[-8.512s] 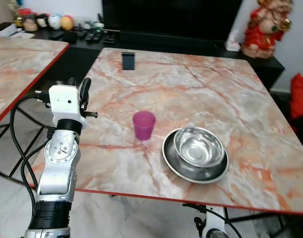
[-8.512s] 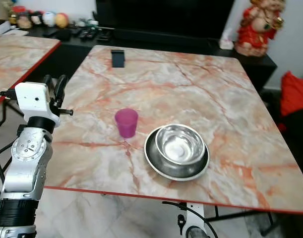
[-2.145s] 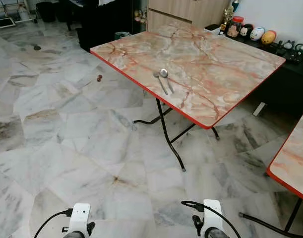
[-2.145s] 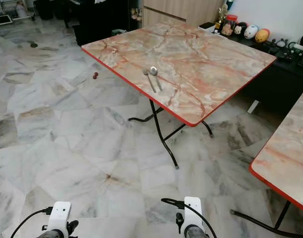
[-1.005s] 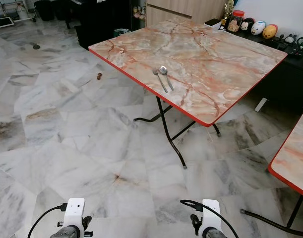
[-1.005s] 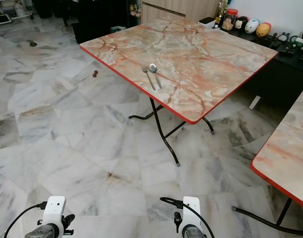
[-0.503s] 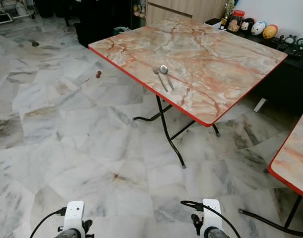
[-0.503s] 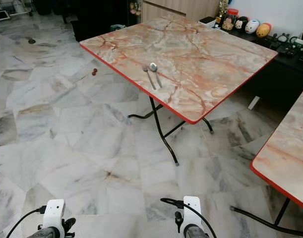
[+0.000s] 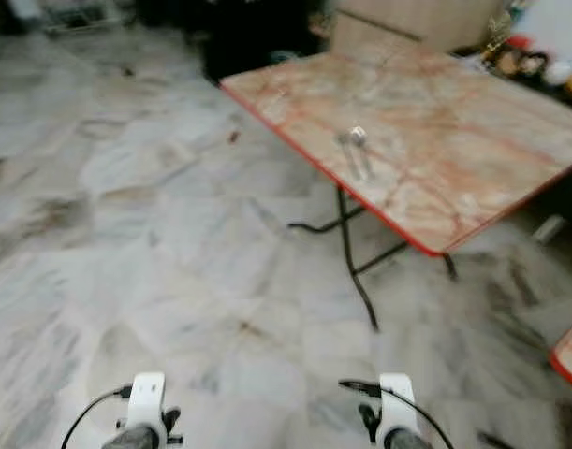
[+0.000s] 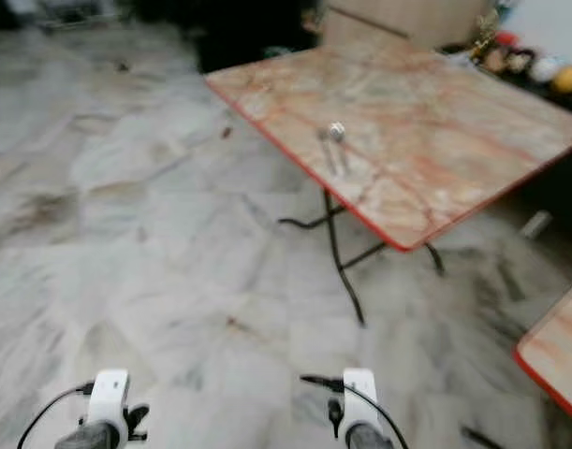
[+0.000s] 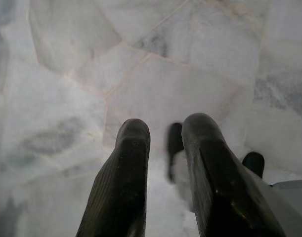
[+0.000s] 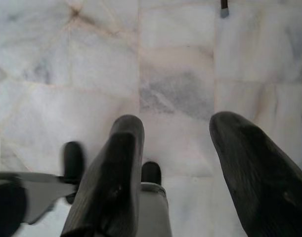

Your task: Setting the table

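Head views are motion-blurred. Left to right:

- Left arm hangs idle low at about 7 o'clock in the head view, white wrist housing and cable visible. Left gripper [image 11: 163, 143] points down at the marble floor [image 9: 126, 234]; fingers [image 11: 126, 168] are narrowly parted, a slim gap between them, nothing held. Floor tiles only beneath it.
- Small dark speck on the floor [image 9: 234, 137] at about 11 o'clock, just off the table's near-left edge. Too blurred to identify.
- Folding table [image 9: 473, 178] with pink-orange marble top and red edge sits at roughly 1 o'clock, well ahead of both arms. Black folding legs [image 9: 356, 271] visible under the near corner.
- Task items: spoon [image 9: 358, 140] and a second thin utensil [image 9: 346, 150] lying just beside it, both flat on the tabletop near the near-left edge, handles pointing toward the robot. Blur makes it impossible to tell whether the second one is a fork or a knife, or whether the two touch.
- Right arm also hangs idle at about 5 o'clock, white housing and black cable showing. Right gripper [image 12: 183, 138] aims at the floor, fingers [image 12: 116, 168] spread wide, empty.
- Blurred colourful ornaments [image 9: 524, 61] on a dark unit beyond the table's far-right edge, about 2 o'clock.
- Red-edged corner of a second table [image 9: 571, 351] at about 4 o'clock.
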